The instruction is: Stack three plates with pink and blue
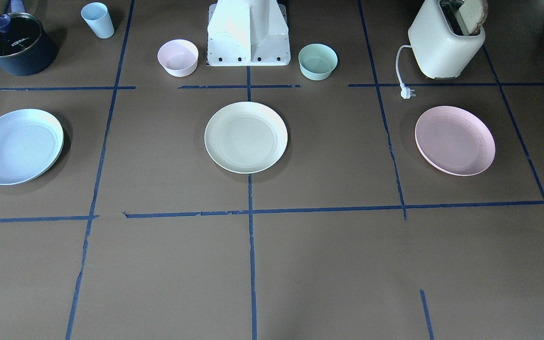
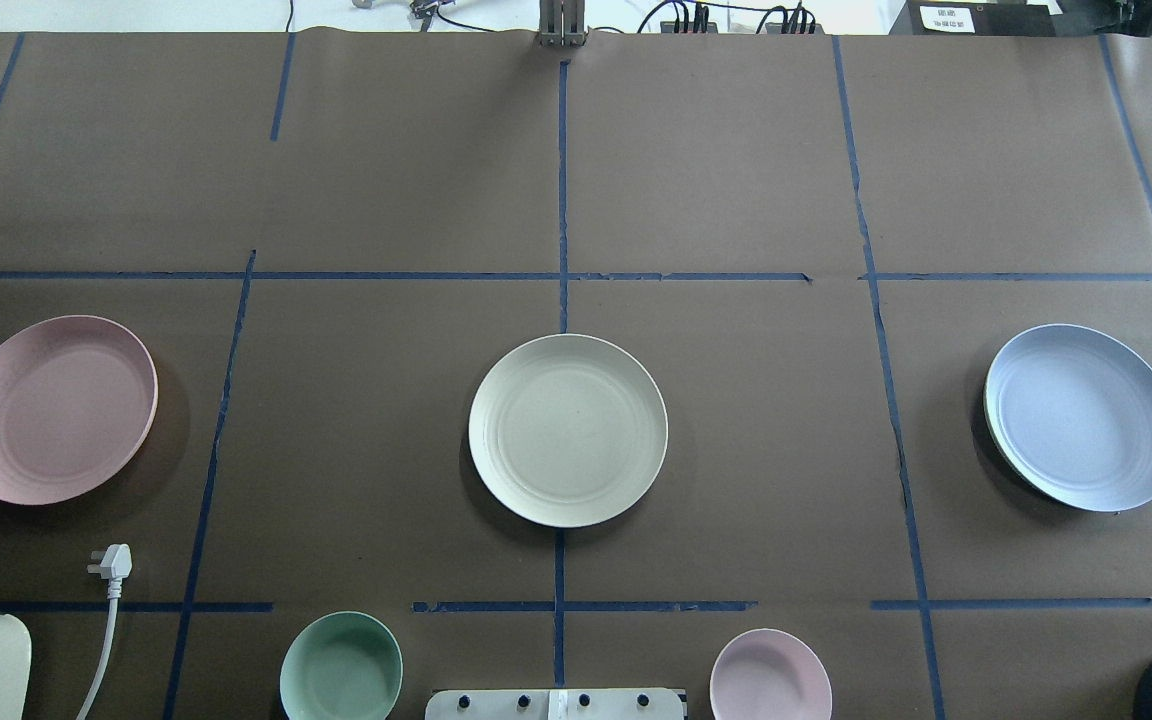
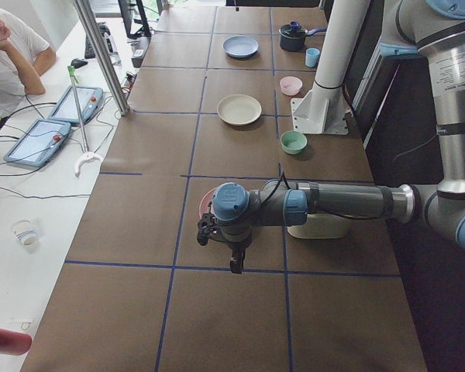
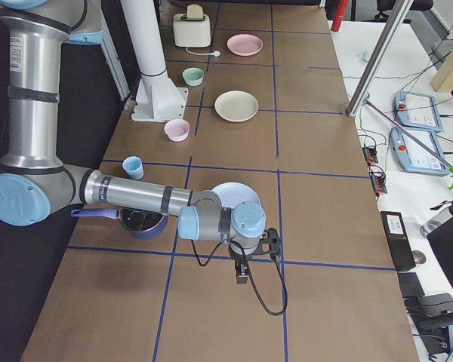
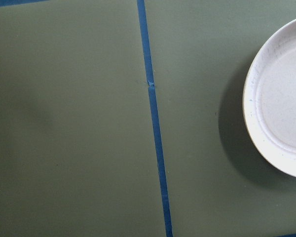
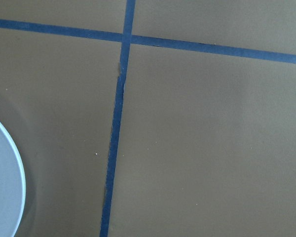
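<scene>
Brown paper [image 1: 338, 264] across the whole table, matt and smooth, slightly creased at the seams. Blue tape [image 1: 251, 255] over it, thin, a touch ragged in places. Matt plastic on the cream plate [image 1: 246, 137], the pink plate [image 1: 454, 140] and the blue plate [image 1: 17, 146], fine speckle up close, moulded rings near the rims. Same dull plastic look on the pink bowl [image 1: 178, 57], the green bowl [image 1: 318, 61] and the blue cup [image 1: 97, 20]. Over to the pot [image 1: 26, 59]: dark and glossy, shiny metal rim, reflective glass lid [image 1: 10, 33]. Toaster [image 1: 444, 47] in smooth cream plastic, soft sheen. Robot base [image 1: 248, 35] in white painted metal. Arm tubes [image 4: 34, 98] in brushed silver metal, joint caps [image 4: 15, 200] in pale blue plastic.
</scene>
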